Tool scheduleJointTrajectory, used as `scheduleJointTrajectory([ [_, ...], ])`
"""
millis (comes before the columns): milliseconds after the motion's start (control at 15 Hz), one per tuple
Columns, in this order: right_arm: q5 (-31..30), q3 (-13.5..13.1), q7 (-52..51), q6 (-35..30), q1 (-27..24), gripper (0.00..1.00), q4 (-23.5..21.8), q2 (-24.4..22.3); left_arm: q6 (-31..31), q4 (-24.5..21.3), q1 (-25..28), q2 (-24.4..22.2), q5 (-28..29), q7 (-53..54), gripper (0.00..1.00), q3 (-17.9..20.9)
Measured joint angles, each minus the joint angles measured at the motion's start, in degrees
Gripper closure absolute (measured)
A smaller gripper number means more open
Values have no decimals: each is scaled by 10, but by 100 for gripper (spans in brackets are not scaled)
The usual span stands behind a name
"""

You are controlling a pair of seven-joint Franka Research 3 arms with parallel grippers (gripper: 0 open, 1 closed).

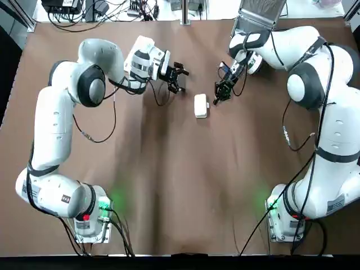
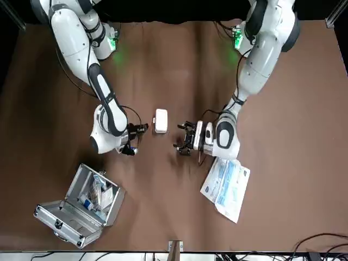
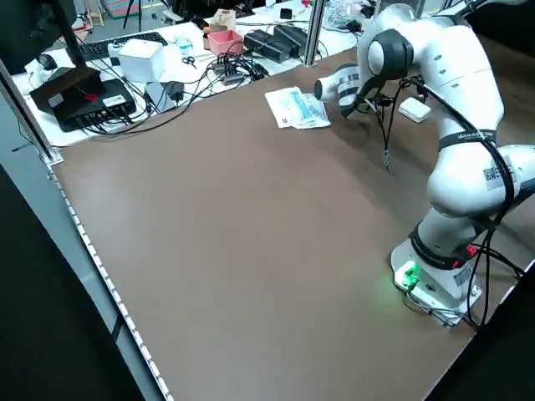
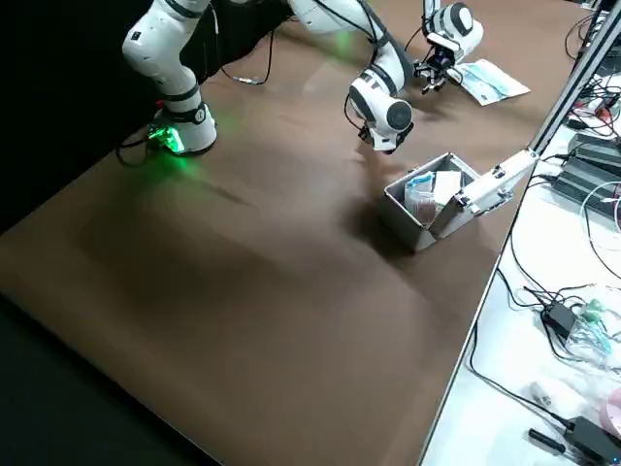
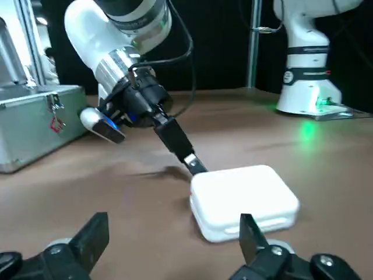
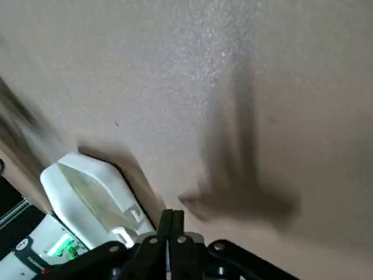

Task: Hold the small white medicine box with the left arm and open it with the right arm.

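From overhead my left wrist hides the packet (image 2: 225, 182). It shows from across the table and from both sides, lying near the far edge, left of the middle. From my right side, my right arm covers the box, so I place it from the other views. My right wrist camera is too close to the table (image 1: 180, 185) to tell me much beyond my own fingers and the white box beside them.

The white box (image 1: 201, 106) lies flat in the far half of the table, about midway between the side edges and between my two grippers.

My left gripper (image 1: 179, 79) is spread wide and holds nothing. It sits just beside the box on the left, apart from it, with the box lying ahead of the gap. My right gripper (image 5: 194, 163) has its fingers pressed together on nothing. Its tip slants down just short of the box's right edge, without touching it.

An open metal case (image 2: 57, 217) stands at the far right corner, behind my right gripper. The near half of the table, toward my bases, is open brown surface.
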Motion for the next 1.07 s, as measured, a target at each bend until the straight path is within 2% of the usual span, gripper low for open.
scheduleJointTrajectory([
  [200,5,0,12,-13,1,99,0,0,27,0,-27,8,-30,23,1,0],
  [533,12,2,15,-21,13,99,0,0,44,0,-44,34,-32,65,1,0],
  [1067,12,1,17,-21,18,99,0,0,45,0,-69,44,-32,67,1,0],
])
